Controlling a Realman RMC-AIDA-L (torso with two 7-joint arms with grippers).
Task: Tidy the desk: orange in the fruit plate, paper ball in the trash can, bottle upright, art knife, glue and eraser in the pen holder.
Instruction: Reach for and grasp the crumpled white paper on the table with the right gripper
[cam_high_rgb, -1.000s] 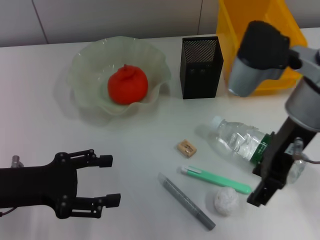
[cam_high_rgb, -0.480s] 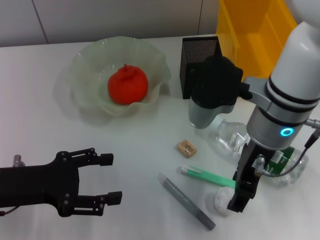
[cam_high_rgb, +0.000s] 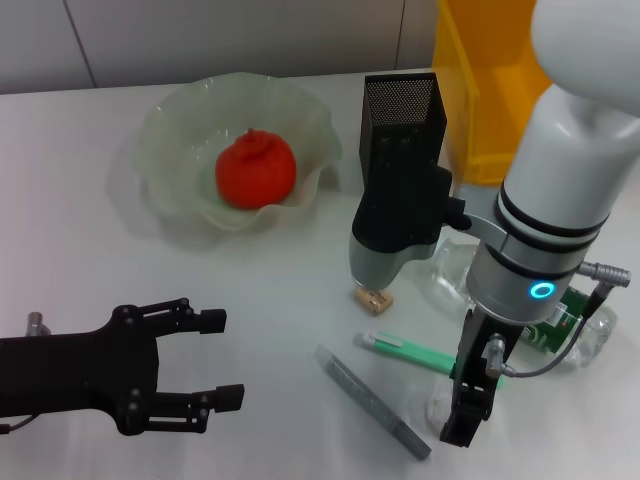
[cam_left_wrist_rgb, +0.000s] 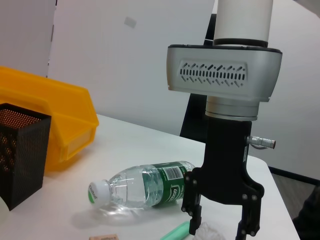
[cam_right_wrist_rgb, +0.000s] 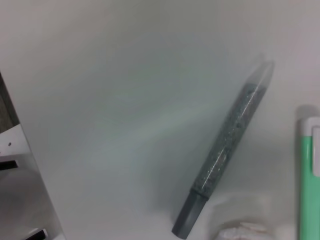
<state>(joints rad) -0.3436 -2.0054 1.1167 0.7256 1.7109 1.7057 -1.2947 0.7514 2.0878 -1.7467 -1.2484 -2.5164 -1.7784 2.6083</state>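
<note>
Now the right hand (cam_left_wrist_rgb: 220, 223) has swung down over the paper ball (cam_high_rgb: 441, 403), fingers apart (pickup looks imminent); left hand (cam_high_rgb: 205, 367) idles wide open, well apart from the ball.

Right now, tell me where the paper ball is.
Head view, robot's right: the paper ball lies under the right gripper, between the glue and art knife.

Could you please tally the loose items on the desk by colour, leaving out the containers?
Red-orange: 1, the orange
Green: 1, the art knife
Grey: 1, the glue
Tan: 1, the eraser
White: 1, the paper ball
Clear: 1, the bottle
Total: 6
</note>
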